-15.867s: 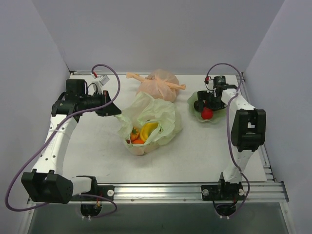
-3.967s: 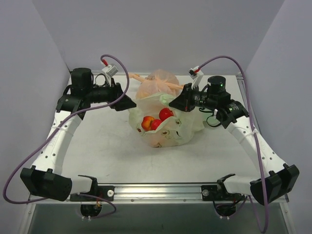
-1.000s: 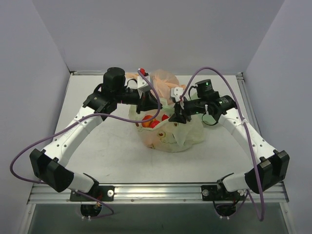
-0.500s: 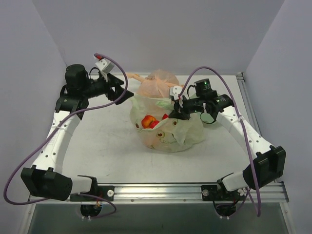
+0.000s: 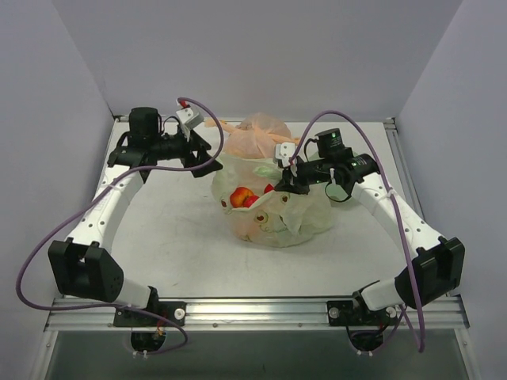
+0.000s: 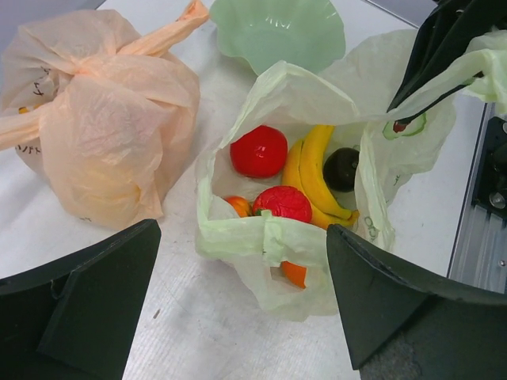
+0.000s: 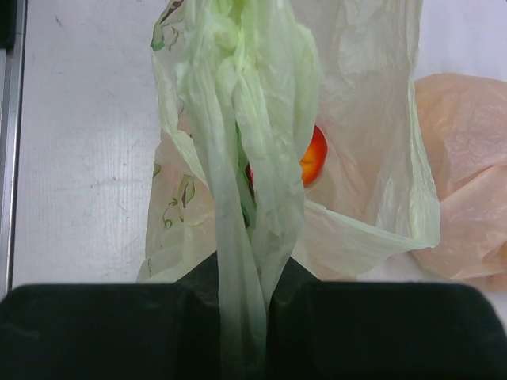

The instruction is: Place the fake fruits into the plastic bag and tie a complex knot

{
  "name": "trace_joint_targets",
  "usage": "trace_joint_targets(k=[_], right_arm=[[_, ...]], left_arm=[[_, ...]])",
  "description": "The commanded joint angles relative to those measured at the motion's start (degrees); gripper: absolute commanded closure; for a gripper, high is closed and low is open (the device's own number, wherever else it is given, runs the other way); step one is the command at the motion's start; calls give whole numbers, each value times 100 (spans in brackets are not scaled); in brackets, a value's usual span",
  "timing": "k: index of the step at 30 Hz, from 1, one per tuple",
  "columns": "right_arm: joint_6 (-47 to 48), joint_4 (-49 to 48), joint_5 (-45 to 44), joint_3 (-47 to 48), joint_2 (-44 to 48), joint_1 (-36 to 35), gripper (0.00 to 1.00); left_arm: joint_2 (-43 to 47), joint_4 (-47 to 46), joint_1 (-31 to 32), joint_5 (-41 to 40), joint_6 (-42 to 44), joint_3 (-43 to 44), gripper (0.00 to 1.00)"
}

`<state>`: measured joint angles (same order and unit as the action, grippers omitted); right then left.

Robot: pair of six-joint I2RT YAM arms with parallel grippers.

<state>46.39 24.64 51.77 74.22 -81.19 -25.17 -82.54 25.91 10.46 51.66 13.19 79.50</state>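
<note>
The pale green plastic bag (image 5: 277, 214) stands mid-table with its mouth open. Inside lie the fake fruits: two red ones (image 6: 259, 150) (image 6: 283, 202), yellow bananas (image 6: 317, 170) and an orange one (image 6: 294, 273) seen through the film. My right gripper (image 5: 290, 180) is shut on a twisted handle loop (image 7: 245, 198) of the bag and holds it up on the bag's right side. My left gripper (image 6: 244, 229) is open and hovers to the left of the bag, its fingers (image 6: 103, 293) apart from the near rim and holding nothing.
A knotted peach-orange bag (image 5: 257, 136) sits just behind the green bag, also at the left in the left wrist view (image 6: 95, 119). A pale green wavy-edged dish (image 6: 277, 32) stands behind the bag. The enclosure walls stand close on both sides.
My left gripper opened, let go at the bag's mouth and drew back to the left. My right gripper shut on the handle loop and lifted it.
</note>
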Motion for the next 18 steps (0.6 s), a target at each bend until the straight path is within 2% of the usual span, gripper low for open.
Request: trace_joint_targets(k=[1, 5, 6, 8, 10, 11, 13, 15, 18], right_arm=[[230, 14, 18, -83, 208, -32, 100], [283, 14, 26, -100, 209, -41, 100], [283, 5, 9, -109, 200, -41, 100], [256, 5, -17, -109, 191, -23, 100], [221, -3, -70, -144, 208, -15, 100], [186, -3, -96, -162, 243, 3, 100], [64, -38, -184, -241, 287, 38, 100], [-138, -100, -228, -285, 367, 143, 100], [-1077, -205, -281, -189, 367, 354, 100]], left_arm=[[-130, -306, 79, 283, 131, 48, 3], [-262, -508, 132, 423, 17, -128, 2], [-280, -552, 149, 563, -35, -180, 7], [-359, -552, 176, 678, -149, -198, 35], [-359, -543, 158, 732, -299, -216, 55], [-272, -595, 132, 732, -352, -251, 76], [-96, -989, 88, 618, -702, -444, 97], [273, -1649, -69, 495, -1237, -619, 100], [765, -1862, -341, 336, -1486, -664, 100]])
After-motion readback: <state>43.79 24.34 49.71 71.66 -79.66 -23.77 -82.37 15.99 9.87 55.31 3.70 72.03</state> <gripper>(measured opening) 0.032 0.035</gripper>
